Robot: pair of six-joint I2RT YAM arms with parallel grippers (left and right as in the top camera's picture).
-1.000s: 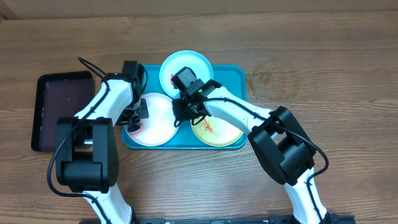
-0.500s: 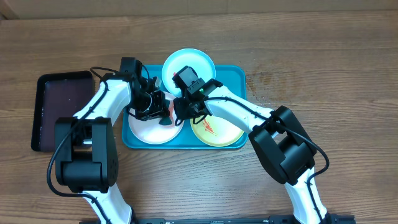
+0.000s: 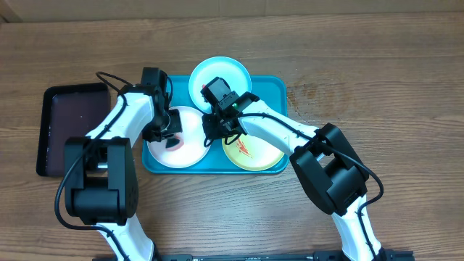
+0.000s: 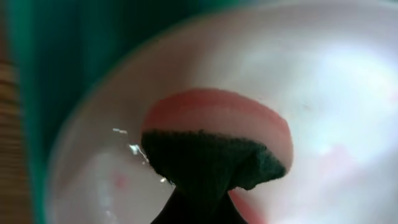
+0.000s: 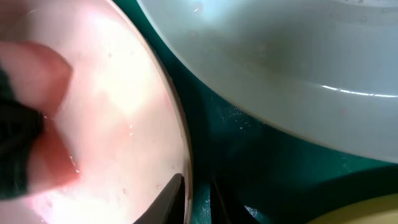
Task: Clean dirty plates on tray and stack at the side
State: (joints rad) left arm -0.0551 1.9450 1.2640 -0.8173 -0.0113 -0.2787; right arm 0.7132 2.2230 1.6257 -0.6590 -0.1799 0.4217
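Left fingers (image 3: pixel 167 134), pinching sponge, swung back toward 9 o'clock of white plate (image 3: pixel 190 151), at 8 o'clock in tray (image 3: pixel 272 85). Right fingers (image 3: pixel 214 132) pinch rim at 3 o'clock. Press evenly, sweep across red smear (image 4: pixel 214 102).

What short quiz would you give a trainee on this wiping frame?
1. True or false: the left end effector presses a sponge onto the white plate.
2. The smear beside the sponge is: A red, B green, C blue.
3. Fill in: the right end effector is at the ___ plate's rim.
Key: 1 true; 2 A; 3 white.
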